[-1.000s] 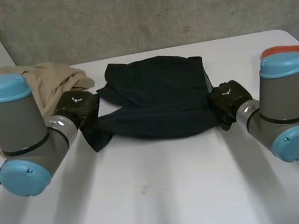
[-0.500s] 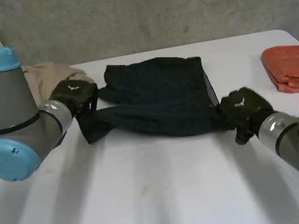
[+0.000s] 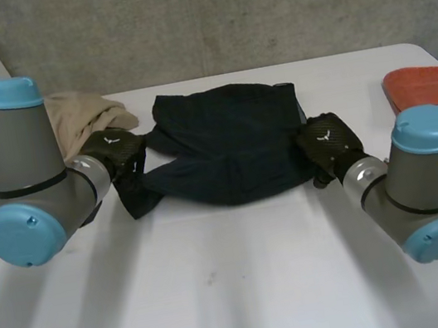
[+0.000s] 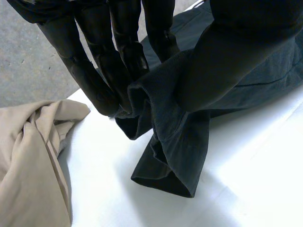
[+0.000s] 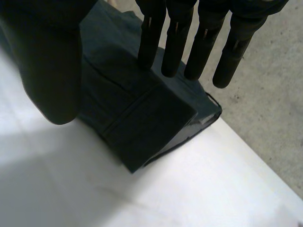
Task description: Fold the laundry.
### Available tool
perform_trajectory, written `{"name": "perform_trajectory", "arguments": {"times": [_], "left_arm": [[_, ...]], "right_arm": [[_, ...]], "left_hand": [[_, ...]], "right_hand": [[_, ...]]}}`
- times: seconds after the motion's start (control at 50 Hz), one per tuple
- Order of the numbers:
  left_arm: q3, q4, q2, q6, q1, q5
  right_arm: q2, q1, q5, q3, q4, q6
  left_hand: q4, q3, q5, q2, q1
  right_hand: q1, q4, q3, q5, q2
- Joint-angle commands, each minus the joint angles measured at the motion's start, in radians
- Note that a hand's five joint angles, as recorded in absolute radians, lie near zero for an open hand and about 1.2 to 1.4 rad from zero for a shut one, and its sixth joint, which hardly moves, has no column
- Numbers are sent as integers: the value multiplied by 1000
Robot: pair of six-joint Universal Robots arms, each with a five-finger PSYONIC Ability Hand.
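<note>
Right hand point(image 3: 329, 144): sits farther left and farther from the near edge than half a second ago, with the right end of the dark navy cloth garment point(image 3: 228, 141) drawn in alongside. Rests straight fingers tips-down on that folded end, thumb spread wide to the near side, clasping nothing. Seemingly there to grip the end.
Left hand point(image 3: 116, 152): pinches a bunched fold at the near left corner between thumb and fingers. Holds it a little raised, probably to lift the garment with both hands.
Garment: lies spread across the far middle of the table between the two hands. Sags in a curve along its near edge and trails a loose flap down from the left pinch.
White table point(image 3: 241, 295): offers wide bare room on the near side for drawing or turning the cloth, and less toward the far edge.
Crumpled tan cloth point(image 3: 85, 119): sits at far left just beyond the left hand, close enough to snag on a leftward sweep.
Orange cloth point(image 3: 433, 86): rests at the far right edge, well apart from the right hand.
</note>
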Motion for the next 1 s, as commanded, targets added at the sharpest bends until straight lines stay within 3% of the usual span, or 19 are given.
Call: {"name": "perform_trajectory", "arguments": {"times": [0.02,0.08,0.18,0.38,0.56,0.68,0.86,1.0], "left_arm": [[16,1,-24,-1,5,0],[20,1,-29,-4,8,4],[20,-3,-21,-12,8,9],[31,-42,89,-52,11,24],[126,-109,348,-124,45,38],[168,-98,486,-179,57,81],[198,-201,322,-155,62,83],[387,-114,74,-81,70,37]], "right_arm": [[97,21,19,-113,-20,-4],[124,27,27,-140,-19,-7],[147,31,65,-198,-13,-17],[-10,-11,27,-256,199,45],[-269,-69,-8,-442,427,118],[-309,-69,-31,-525,527,138],[-208,-71,-36,-558,629,111],[-41,-22,7,-667,517,111]], "left_hand": [[199,203,218,196,256],[199,203,218,196,256],[199,203,218,196,256],[199,203,218,196,256],[199,203,218,196,256],[199,203,218,196,256],[199,203,218,196,256],[199,203,218,196,256]], "right_hand": [[208,217,214,214,214],[290,299,296,296,296],[824,833,830,829,830],[825,834,831,831,831],[825,834,831,831,831],[825,834,831,831,831],[825,834,831,831,831],[825,834,831,831,831]]}}
